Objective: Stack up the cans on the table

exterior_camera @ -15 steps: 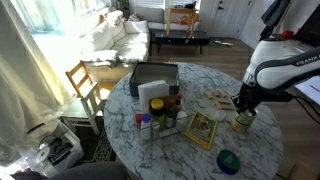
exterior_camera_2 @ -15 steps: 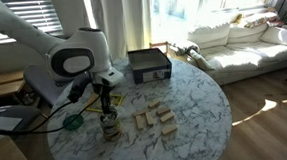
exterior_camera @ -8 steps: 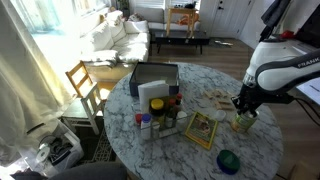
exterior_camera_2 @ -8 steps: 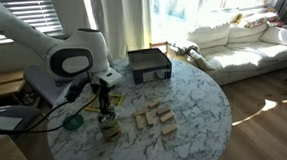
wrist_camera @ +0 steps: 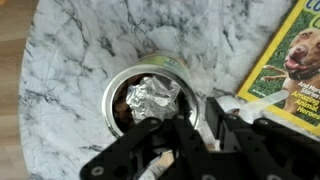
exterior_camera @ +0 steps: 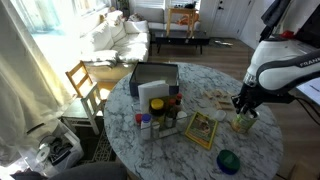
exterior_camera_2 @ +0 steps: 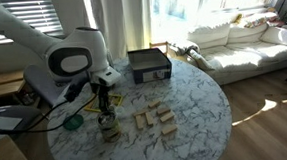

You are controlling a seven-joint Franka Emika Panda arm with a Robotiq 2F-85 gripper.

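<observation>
The open can [wrist_camera: 128,100], with foil crumpled inside it, stands near the edge of the marble table [wrist_camera: 70,60], beside a dog-cover magazine [wrist_camera: 285,60] and right under the gripper [wrist_camera: 205,120]. It looks like thin, light tin with slick, easily dented sides, so a gentle hold across the wall or on the rim would suit. The fingers sit narrow astride the rim, but I cannot tell whether they clamp it.

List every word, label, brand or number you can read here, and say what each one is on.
"FRANK", running off the picture's edge: on the white robot arm in an exterior view.
Yellow-bordered book with a dog on its cover: "Amazing Animal Heroes".
Small condiment bottles with coloured caps: labels too small to read.
Open pale tin can with crumpled foil inside: no readable label.
</observation>
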